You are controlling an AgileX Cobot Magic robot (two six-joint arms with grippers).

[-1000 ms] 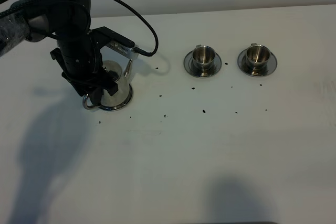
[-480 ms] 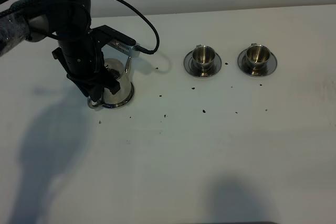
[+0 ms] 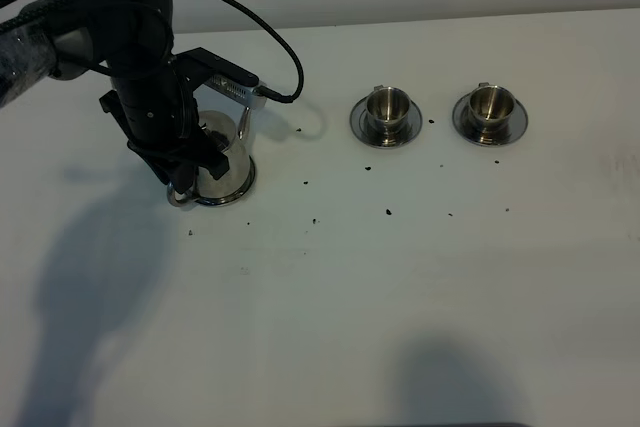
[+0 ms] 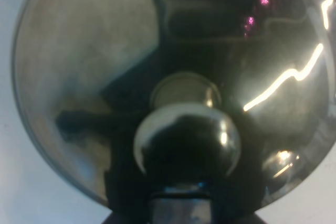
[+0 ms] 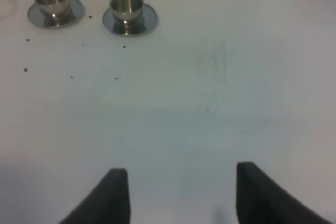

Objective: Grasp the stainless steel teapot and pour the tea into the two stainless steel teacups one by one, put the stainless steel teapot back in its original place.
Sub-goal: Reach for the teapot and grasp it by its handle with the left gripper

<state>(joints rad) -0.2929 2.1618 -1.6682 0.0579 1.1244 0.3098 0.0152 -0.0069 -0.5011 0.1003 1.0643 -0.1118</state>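
Observation:
The stainless steel teapot (image 3: 222, 162) stands at the left on its round steel coaster (image 3: 238, 193). Its spout points toward the cups and its loop handle (image 3: 178, 197) faces the front. My left gripper (image 3: 188, 179) is down at the handle and appears shut on it; its fingers are hidden. The left wrist view shows only the domed lid (image 4: 94, 66) and its knob (image 4: 186, 140), very close. The two stainless steel teacups (image 3: 387, 107) (image 3: 489, 104) stand on saucers at the right. My right gripper (image 5: 181, 198) is open and empty, far from the cups (image 5: 126, 6). No tea is visible.
Small dark specks (image 3: 388, 212) are scattered on the white table (image 3: 400, 297) between the teapot and the cups. The left arm's black cable (image 3: 285, 57) loops over the table behind the teapot. The table's back edge meets a white wall.
My left gripper and the teapot's handle shifted slightly to the right a second ago. They have held still since. The cups have not moved.

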